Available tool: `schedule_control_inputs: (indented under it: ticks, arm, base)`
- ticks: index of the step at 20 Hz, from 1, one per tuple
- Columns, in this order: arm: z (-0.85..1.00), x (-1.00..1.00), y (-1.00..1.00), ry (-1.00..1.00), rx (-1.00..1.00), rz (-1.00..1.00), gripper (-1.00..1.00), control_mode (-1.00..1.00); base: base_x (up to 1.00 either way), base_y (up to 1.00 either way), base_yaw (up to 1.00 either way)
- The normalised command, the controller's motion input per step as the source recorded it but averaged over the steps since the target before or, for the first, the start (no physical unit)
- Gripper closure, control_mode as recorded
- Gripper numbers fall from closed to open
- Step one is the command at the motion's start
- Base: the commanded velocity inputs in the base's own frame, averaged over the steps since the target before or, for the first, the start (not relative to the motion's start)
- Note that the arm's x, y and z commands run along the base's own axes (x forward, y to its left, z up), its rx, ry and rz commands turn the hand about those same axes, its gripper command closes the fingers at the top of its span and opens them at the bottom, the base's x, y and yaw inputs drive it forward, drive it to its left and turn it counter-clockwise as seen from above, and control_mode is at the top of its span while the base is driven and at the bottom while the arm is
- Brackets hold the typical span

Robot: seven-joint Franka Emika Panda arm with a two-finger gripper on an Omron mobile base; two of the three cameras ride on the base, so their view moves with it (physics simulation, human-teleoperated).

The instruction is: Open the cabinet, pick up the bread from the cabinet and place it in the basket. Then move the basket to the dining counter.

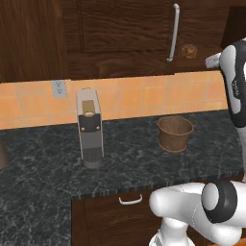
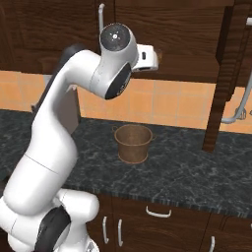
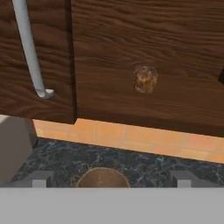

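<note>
With the gripper (image 3: 112,180) spread wide before the opened wall cabinet (image 1: 120,33), the bread (image 3: 145,78) sits far back on its shelf above the brown basket (image 2: 133,142); a careless reach could strike the shelf edge or push the bun deeper.

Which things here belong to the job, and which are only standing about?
For the job:
- cabinet, right door open
- bread inside it
- basket on the dark worktop
- gripper, open, facing the bread

Standing about:
- coffee machine
- wall socket
- drawer under the worktop
</note>
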Motion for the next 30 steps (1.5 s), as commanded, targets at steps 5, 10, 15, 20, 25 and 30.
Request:
schedule_control_inputs:
  ticks: [5, 10, 15, 20, 25, 30]
  arm:
    - [0.03, 0.58, -0.10, 0.05, 0.17, 0.00, -1.00, -1.00]
    - [0.00, 0.50, -0.15, 0.03, 0.11, 0.01, -1.00, -1.00]
    - [0.00, 0.36, -0.06, -0.01, 0.03, 0.00, -1.00, -1.00]
    - [0.00, 0.44, -0.18, 0.00, 0.00, 0.00, -1.00, -1.00]
    - [0.00, 0.41, -0.09, 0.00, 0.04, 0.00, -1.00, -1.00]
    - [0.00, 0.44, -0.01, 0.00, 0.01, 0.00, -1.00, -1.00]
  base:
    - [0.00, 0.00, 0.00]
    - [0.00, 0.00, 0.00]
    - [0.00, 0.00, 0.00]
    - [0.00, 0.00, 0.00]
    - [0.00, 0.00, 0.00]
    - [0.00, 0.00, 0.00]
